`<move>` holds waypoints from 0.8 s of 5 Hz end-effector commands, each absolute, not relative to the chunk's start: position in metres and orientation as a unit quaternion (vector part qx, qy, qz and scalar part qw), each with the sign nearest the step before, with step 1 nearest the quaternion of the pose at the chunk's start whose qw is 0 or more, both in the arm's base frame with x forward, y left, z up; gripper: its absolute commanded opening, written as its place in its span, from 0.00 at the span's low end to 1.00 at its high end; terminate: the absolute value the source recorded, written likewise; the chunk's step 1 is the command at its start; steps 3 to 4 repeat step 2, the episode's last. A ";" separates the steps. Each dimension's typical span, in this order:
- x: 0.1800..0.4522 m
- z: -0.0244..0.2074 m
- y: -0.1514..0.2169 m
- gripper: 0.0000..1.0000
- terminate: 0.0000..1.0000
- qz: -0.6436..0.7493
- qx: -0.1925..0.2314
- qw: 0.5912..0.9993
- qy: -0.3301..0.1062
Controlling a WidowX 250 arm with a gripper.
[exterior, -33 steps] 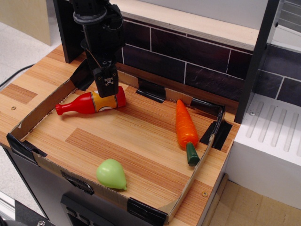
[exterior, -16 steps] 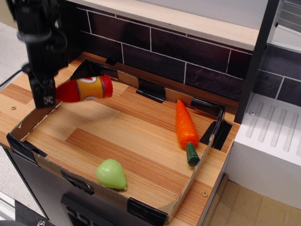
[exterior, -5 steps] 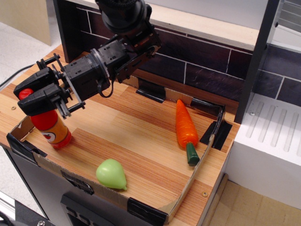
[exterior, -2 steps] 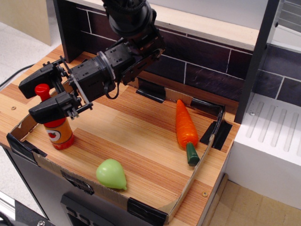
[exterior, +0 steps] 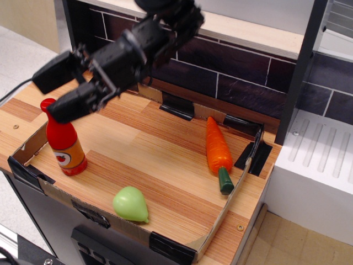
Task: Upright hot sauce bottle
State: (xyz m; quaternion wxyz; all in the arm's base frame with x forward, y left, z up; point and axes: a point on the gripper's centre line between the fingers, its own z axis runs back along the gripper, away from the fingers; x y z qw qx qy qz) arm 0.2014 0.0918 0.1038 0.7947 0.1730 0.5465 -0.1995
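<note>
observation.image: hot sauce bottle (exterior: pixel 64 142) upright at the near-left corner of the cardboard tray (exterior: pixel 165 243).
Gripper (exterior: pixel 59 89) hovers above the bottle cap, jaws spread, gripping nothing, not touching the bottle. Carrot (exterior: pixel 217 148) lies by the tray's right wall; green fruit (exterior: pixel 130 204) near the front edge.

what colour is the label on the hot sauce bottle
Orange-yellow with a red-and-white emblem, on the hot sauce bottle; the only view, observation.image, shows it.

The arm is matte black, blocky, ending in a two-fingered black claw (exterior: pixel 59 91).
</note>
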 end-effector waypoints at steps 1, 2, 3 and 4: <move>0.218 0.132 0.084 1.00 0.00 -0.199 0.169 0.828 0.496; 0.218 0.132 0.084 1.00 1.00 -0.199 0.169 0.828 0.496; 0.218 0.132 0.084 1.00 1.00 -0.199 0.169 0.828 0.496; 0.218 0.132 0.084 1.00 1.00 -0.199 0.169 0.828 0.496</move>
